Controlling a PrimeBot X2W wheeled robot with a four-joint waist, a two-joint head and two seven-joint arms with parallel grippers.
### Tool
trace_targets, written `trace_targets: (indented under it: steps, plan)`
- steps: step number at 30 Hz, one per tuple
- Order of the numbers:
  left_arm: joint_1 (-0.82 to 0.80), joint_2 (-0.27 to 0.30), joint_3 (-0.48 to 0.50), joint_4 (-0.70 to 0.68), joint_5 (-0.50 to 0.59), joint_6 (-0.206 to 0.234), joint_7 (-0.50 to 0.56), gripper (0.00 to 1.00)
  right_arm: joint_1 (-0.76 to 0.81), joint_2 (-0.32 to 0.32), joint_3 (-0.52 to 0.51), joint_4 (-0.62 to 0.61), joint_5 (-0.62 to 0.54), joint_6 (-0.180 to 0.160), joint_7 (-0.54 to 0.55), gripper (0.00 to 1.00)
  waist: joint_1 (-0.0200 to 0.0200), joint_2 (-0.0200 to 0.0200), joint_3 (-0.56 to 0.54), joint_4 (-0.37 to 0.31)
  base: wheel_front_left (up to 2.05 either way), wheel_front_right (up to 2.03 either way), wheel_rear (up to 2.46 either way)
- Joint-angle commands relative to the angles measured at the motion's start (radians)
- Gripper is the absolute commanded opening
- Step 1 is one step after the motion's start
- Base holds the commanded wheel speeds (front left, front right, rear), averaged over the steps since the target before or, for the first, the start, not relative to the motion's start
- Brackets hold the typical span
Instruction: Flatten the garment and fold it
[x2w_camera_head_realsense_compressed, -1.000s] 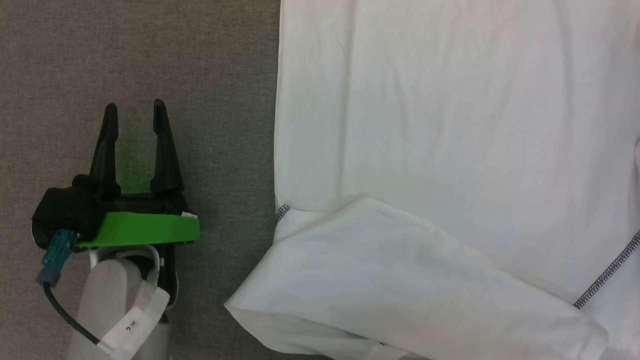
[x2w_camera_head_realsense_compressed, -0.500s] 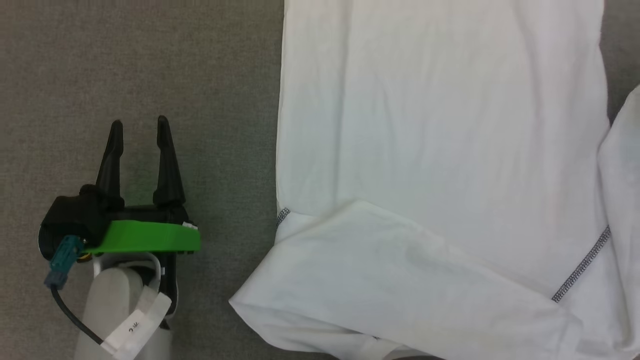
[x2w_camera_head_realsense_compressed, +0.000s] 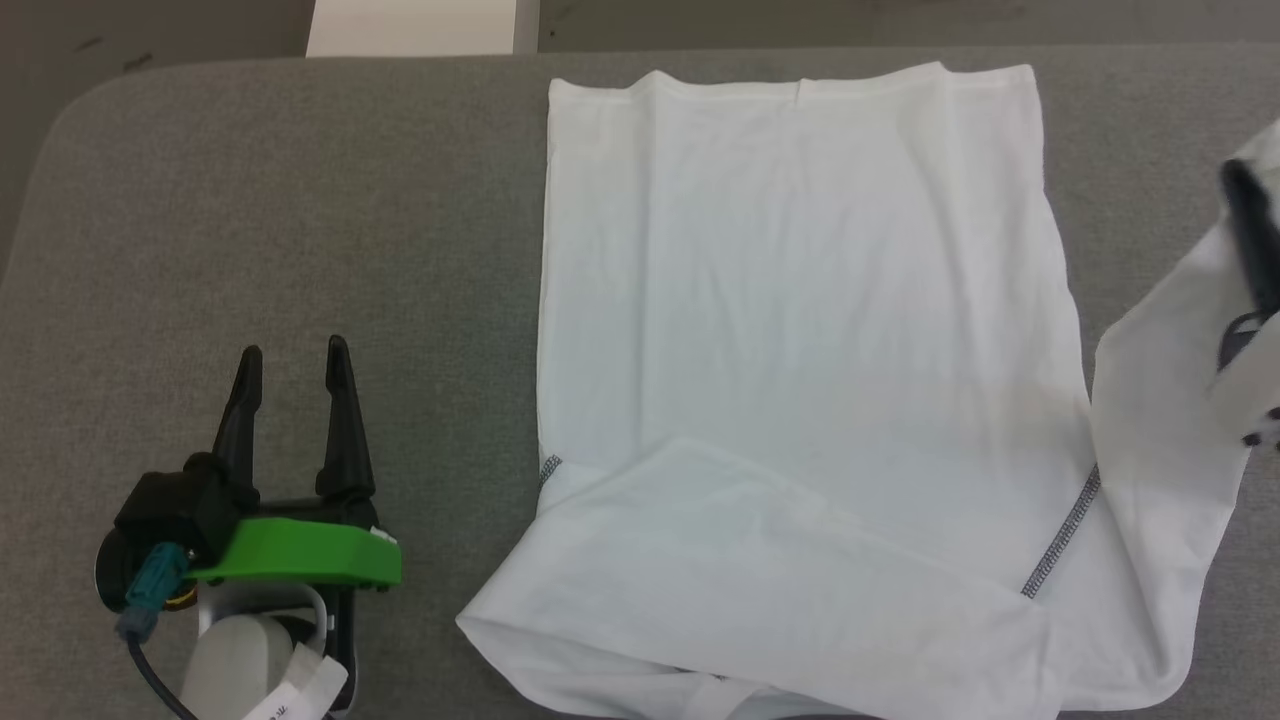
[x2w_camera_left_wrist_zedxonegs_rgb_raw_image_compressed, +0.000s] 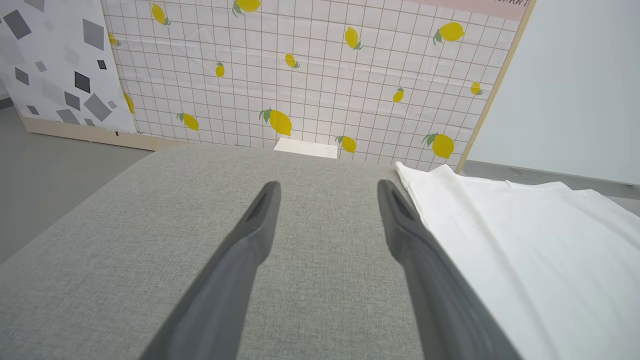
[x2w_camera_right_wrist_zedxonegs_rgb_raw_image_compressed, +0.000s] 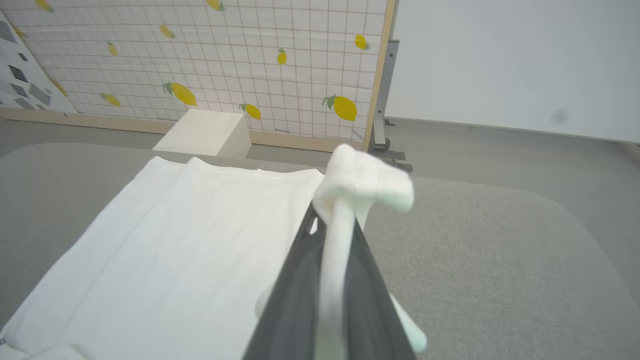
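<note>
1. Garment (x2w_camera_head_realsense_compressed: 800, 300): spread flat down the middle of the grey fabric worktop (x2w_camera_head_realsense_compressed: 250, 200), hem close to the far edge, shoulders toward the near edge, long axis running far to near.
2. Appearance: thin white fabric with only faint creases; dark zigzag seam (x2w_camera_head_realsense_compressed: 1060, 535) at the right shoulder; one sleeve (x2w_camera_head_realsense_compressed: 760, 560) already folded across the chest by the near edge.
3. Right gripper (x2w_camera_right_wrist_zedxonegs_rgb_raw_image_compressed: 330, 215): pressed together on the cuff end of the other sleeve (x2w_camera_head_realsense_compressed: 1160, 400), holding it raised above the worktop's right side, with the rest hanging back to the shoulder.
4. Left gripper (x2w_camera_head_realsense_compressed: 293, 348): spread wide and holding nothing, over bare worktop toward the near left corner, left of the garment and apart from it, fingers pointing at the far edge.
5. Governing relation: garment body to the left of the pinching jaws; right arm nearer and already engaged.
6. Judged step: fold the second sleeve by carrying the cuff leftward over the body and lowering it onto the chest.
7. Judged risk: likely drag on the right shoulder, wrinkling the flat body; recommend a slow, high carry.
</note>
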Motion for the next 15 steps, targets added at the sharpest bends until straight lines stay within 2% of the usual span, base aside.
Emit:
trace_targets:
  steps: [1,4,7,15]
  plan:
    - [0.019,-0.005,-0.001,0.003,0.008,-0.006,-0.005,1.00,0.021,0.009,0.041,-0.045,0.001,-0.002,0.031,0.00,0.0001,0.0000,-0.060,-0.029,0.00,0.00,0.00]
    - [0.028,-0.007,-0.008,0.008,0.007,-0.007,-0.005,1.00,0.032,0.012,0.144,-0.107,-0.007,-0.002,0.080,0.00,0.0001,0.0000,-0.074,-0.024,0.00,0.00,0.00]
    - [0.030,-0.008,-0.017,0.010,0.004,-0.008,-0.005,1.00,0.018,0.019,0.263,-0.114,-0.023,-0.002,0.106,0.00,0.0001,0.0000,-0.079,-0.014,0.00,0.00,0.00]
    - [0.025,-0.010,-0.041,0.017,-0.005,-0.011,-0.005,1.00,-0.055,0.057,0.544,0.055,-0.019,-0.002,0.089,0.00,0.0001,0.0000,-0.071,0.029,0.00,0.00,0.00]
